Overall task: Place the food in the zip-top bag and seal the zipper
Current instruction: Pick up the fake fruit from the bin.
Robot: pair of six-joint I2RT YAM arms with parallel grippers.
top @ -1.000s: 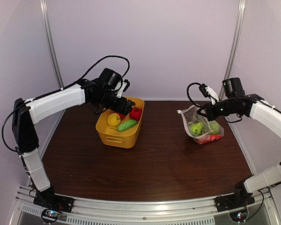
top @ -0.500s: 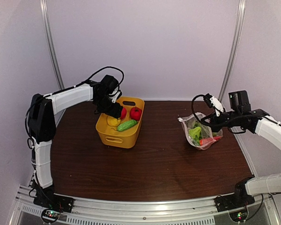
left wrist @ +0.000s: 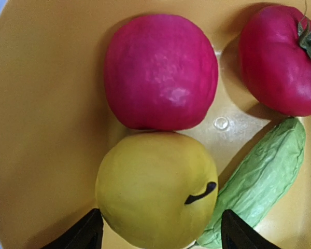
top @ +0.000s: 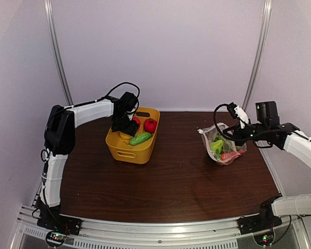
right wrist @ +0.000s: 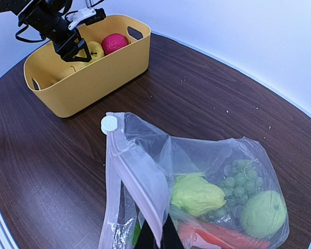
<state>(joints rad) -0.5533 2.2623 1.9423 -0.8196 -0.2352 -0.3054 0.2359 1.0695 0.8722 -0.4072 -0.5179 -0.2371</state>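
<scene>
Plastic toy food (right wrist: 197, 196), green and red, sits inside the clear dotted zip-top bag (right wrist: 207, 150) on the dark table (top: 171, 181), its mouth edge pinched tight by the right gripper (right wrist: 154, 239). The left gripper (left wrist: 159, 236), fingers spread wide, straddles a yellow plastic apple (left wrist: 156, 176) in the yellow basket (top: 125, 149).

1. We see a yellow basket (top: 128, 149) standing upright on the table, towards the left rear in the top view. It has a slot handle cut in its near wall and another in its far wall.
2. The table (top: 171, 181) is dark brown wood grain.
3. We see a pale wall (top: 160, 52) behind it, with metal posts (top: 57, 57) at both corners.
4. A ridged metal rail (top: 155, 232) runs along the near edge.
</scene>
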